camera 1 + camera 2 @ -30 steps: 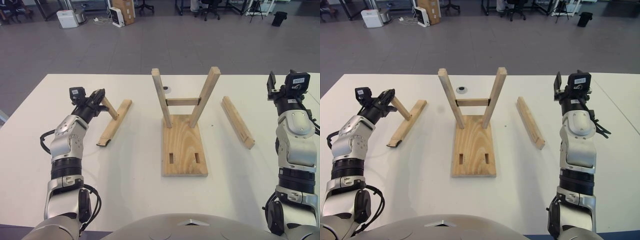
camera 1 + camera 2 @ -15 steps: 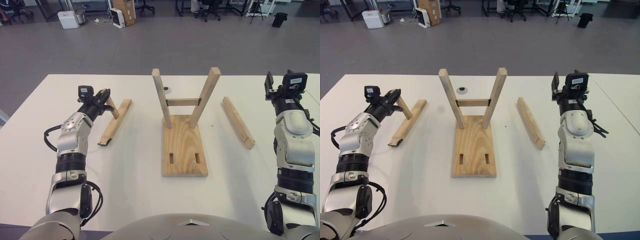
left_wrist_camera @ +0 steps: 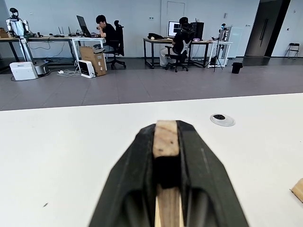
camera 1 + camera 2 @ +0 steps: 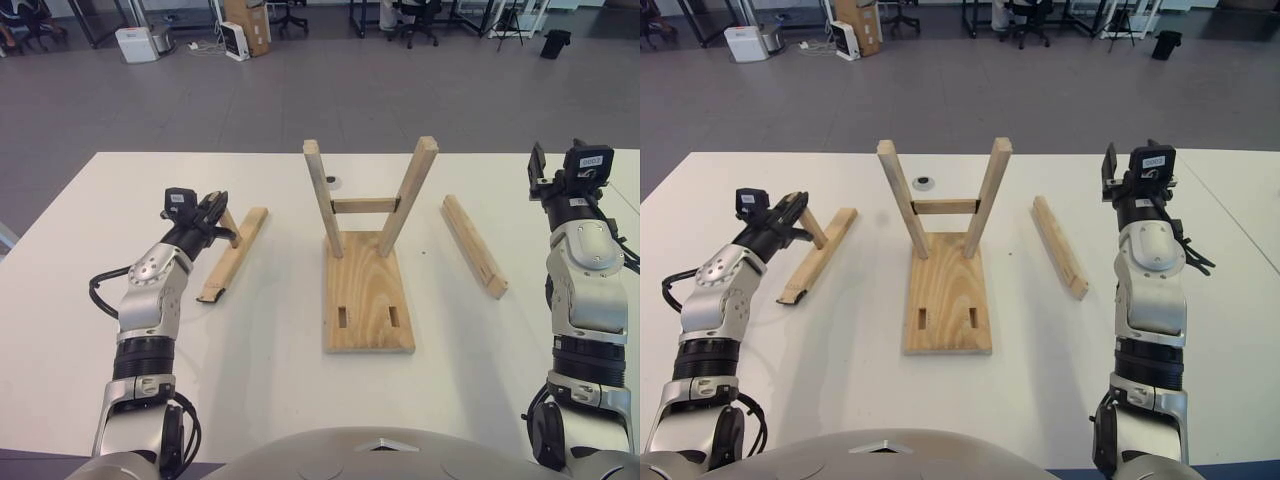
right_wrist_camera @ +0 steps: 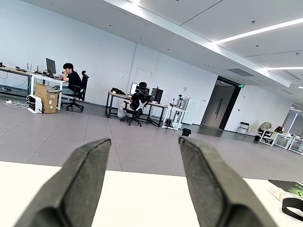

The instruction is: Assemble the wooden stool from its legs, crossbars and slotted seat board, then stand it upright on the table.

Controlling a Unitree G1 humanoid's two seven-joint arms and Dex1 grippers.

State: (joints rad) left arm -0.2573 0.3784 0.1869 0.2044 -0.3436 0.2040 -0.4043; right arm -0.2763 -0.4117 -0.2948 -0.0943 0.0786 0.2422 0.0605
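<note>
The slotted seat board [image 4: 368, 300] lies flat mid-table. Two legs [image 4: 323, 195] [image 4: 410, 195] rise from its far end, splayed and joined by a crossbar [image 4: 365, 205]. Left of it lies another leg [image 4: 236, 250] with a short crossbar [image 4: 229, 229] sticking up from it. My left gripper [image 4: 207, 211] is shut on that crossbar's end; the left wrist view has the wood [image 3: 166, 142] pinched between black fingers [image 3: 199, 170]. A loose leg [image 4: 473, 243] lies right of the board. My right gripper [image 4: 560, 165] hangs open over the table's far right, fingers [image 5: 90, 175] wide apart.
A small round grommet [image 4: 331, 179] sits in the white table [image 4: 250, 370] behind the standing legs. Two open slots [image 4: 343, 316] [image 4: 394, 314] show at the board's near end. Bare table surface lies in front of the board and at both sides.
My left gripper has shifted to the right and nearer with the crossbar in it, dragging the attached leg slightly nearer. The right arm has barely moved.
</note>
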